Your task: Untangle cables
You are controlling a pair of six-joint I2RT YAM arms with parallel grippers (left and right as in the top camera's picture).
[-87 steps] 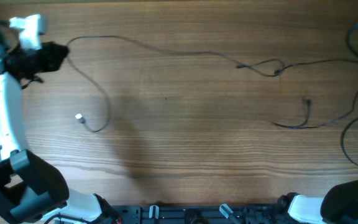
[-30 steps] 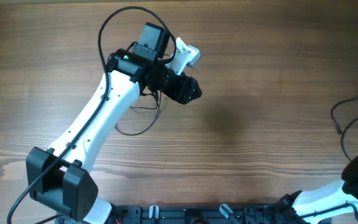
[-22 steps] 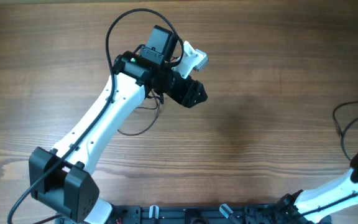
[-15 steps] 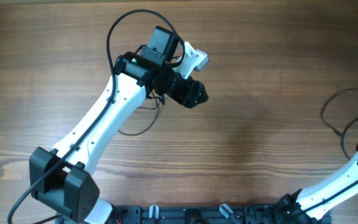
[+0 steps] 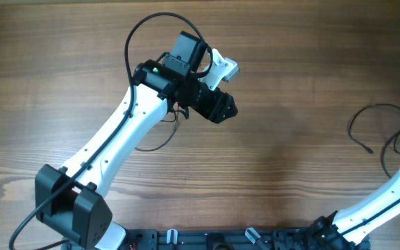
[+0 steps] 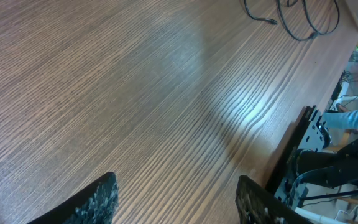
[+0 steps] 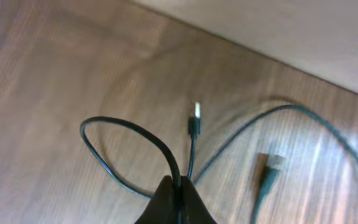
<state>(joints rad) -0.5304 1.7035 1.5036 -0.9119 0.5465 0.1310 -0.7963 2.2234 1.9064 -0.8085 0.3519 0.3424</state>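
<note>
My right hand (image 7: 178,200), clenched on a cable (image 7: 192,129), has dragged its loop inward; left hand (image 6: 178,194) hangs released over the bench (image 6: 135,93). Separation seems underway.

A robotics test bench (likely a lab): a white robot arm (image 5: 110,149) on a black base rail (image 5: 207,238) at a wood-grain table (image 5: 311,42).

My worktop (image 6: 166,93) is wood grain with fine ribbed lines, a satin finish and one shiny glare patch. The cables (image 7: 123,134) have a smooth black plastic jacket, and one plug (image 7: 196,111) is tipped in bright metal. The pads (image 6: 101,199) on my left gripper (image 6: 178,186) look rough, grainy matt black. The shell of my left arm (image 5: 117,146) is glossy white plastic.
</note>
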